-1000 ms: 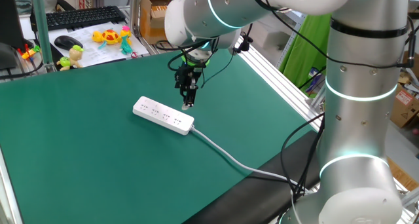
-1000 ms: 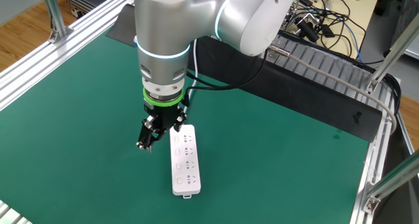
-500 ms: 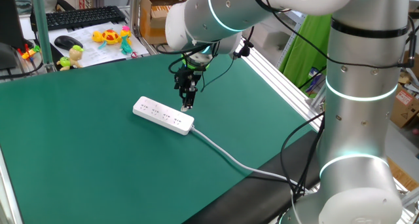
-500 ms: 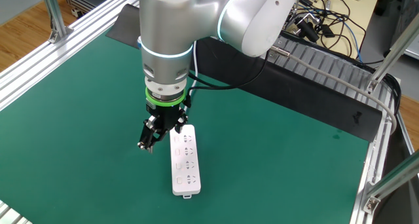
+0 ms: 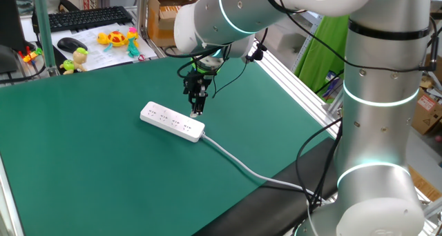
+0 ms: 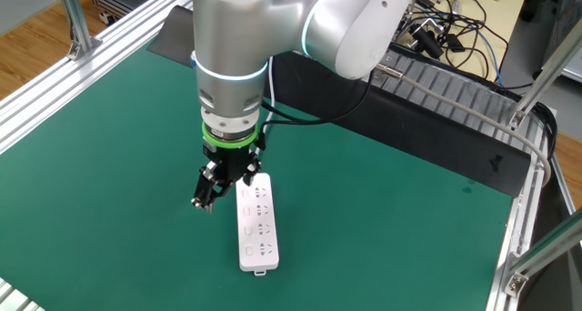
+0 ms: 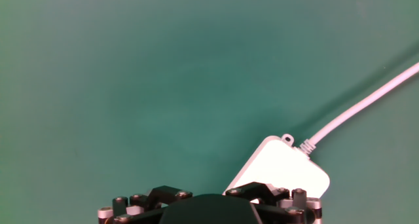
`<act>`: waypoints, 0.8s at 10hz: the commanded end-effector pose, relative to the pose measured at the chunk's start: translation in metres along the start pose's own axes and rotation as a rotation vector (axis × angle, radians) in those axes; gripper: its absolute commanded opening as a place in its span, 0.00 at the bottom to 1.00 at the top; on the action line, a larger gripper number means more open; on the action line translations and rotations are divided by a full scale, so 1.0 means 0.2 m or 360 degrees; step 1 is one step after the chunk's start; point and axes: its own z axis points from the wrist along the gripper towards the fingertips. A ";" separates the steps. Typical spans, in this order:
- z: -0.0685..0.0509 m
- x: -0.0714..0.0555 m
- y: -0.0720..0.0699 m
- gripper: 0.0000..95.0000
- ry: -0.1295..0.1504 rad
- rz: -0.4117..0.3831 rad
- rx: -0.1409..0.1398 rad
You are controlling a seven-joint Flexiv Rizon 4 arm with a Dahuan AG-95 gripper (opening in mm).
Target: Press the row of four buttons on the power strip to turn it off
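Green table (image 5: pixel 83 167) w/ white power strip (image 5: pixel 173 121) + cable (image 5: pixel 235 163) flat on it.

From my station, the arm's big elbow housing (image 5: pixel 228 18) has shifted slightly since a second ago; the gripper (image 5: pixel 197 110) stayed still beside the power strip (image 5: pixel 173 121).

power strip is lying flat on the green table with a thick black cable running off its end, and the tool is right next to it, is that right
Not quite: the cable is white, not black, as one fixed view shows. The rest holds: the power strip lies flat on the green table and the tool is right beside it.
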 end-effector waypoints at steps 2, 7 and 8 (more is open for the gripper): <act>0.00 0.00 0.00 1.00 -0.0005 -0.0022 -0.0004; 0.00 0.00 0.00 1.00 -0.0069 -0.0006 0.0142; 0.00 0.00 0.00 1.00 -0.0051 0.0016 0.0164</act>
